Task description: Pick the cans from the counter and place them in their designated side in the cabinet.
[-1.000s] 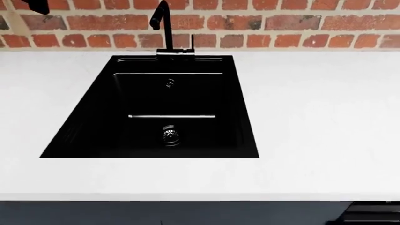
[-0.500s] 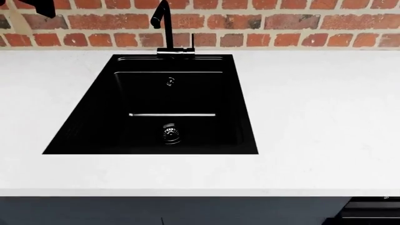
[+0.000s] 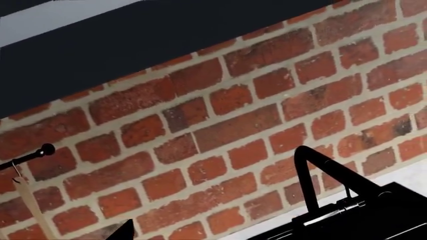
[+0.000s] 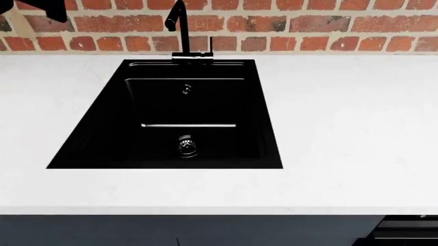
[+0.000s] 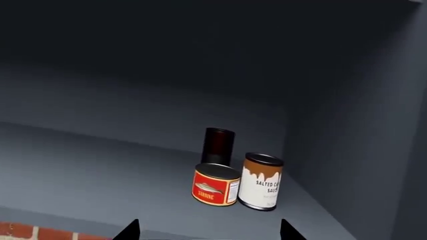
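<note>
Both cans, red tin [image 5: 216, 184] and taller white-and-brown tin [image 5: 261, 181], stand upright, touching, straight ahead of the right hand [image 5: 209, 231] (spread, holding nothing); left hand's state unclear.

Red brick wall [image 4: 308, 31] with pale mortar runs behind the bench. Dark navy cabinet fronts [image 4: 192, 230] sit below the bench edge. A black rail [image 3: 27, 156] with a hook is mounted on the brickwork. Lighting even, soft.
</note>
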`<state>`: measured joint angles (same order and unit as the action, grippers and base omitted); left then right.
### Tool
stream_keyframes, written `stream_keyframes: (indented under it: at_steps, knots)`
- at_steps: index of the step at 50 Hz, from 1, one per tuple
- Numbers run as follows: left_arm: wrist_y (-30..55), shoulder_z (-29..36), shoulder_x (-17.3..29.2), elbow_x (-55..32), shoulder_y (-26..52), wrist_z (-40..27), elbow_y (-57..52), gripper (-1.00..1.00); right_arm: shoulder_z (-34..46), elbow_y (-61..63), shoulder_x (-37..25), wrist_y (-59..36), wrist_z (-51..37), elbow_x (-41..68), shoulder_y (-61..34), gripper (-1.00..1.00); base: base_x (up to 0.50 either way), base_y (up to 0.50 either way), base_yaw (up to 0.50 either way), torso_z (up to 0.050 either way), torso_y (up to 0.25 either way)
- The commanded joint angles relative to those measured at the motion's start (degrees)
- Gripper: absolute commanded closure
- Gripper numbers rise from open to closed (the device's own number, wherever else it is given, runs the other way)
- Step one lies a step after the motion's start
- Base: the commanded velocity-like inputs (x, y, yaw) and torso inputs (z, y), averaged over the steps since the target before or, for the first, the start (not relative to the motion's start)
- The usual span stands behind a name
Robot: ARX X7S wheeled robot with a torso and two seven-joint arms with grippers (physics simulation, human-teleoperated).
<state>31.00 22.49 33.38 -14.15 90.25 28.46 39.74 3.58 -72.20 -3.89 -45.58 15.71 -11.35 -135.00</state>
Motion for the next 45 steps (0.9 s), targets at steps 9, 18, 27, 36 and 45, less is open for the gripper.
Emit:
stream_keyframes:
  at_steps: [9, 18, 27, 36, 45]
  knots:
    - [3.08, -2.17, 0.76, -2.91, -3.29, -0.56, -5.48, -1.00, 0.80, -1.19, 0.19, 1.76, 3.55, -1.43, 0.00, -1.00, 0.00, 0.00, 0.00, 0.000, 0.000]
    - [6.97, -5.02, 2.72, -6.86, -8.73, -1.18, -14.30, -1.00, 1.11, -2.32, -0.04, 3.37, 4.25, -0.95, 0.01, -1.00, 0.00, 0.00, 0.00, 0.000, 0.000]
    - [8.94, -7.34, 3.31, -10.10, -12.84, -1.78, -20.46, -1.00, 3.28, -2.72, -0.56, 4.15, 5.29, 1.06, 0.11, -1.00, 0.00, 0.00, 0.00, 0.000, 0.000]
    - [10.60, -10.85, 4.09, -13.85, -18.28, -3.57, -27.77, -1.00, 3.72, 25.57, -2.74, -12.09, 9.47, 0.95, 11.78, -1.00, 0.00, 0.00, 0.00, 0.000, 0.000]
    - [12.40, -15.14, 4.49, -16.92, -24.13, -8.18, -36.78, -1.00, 4.10, 58.44, -5.23, -30.37, 13.91, 0.07, 26.83, -1.00, 0.00, 0.00, 0.00, 0.000, 0.000]
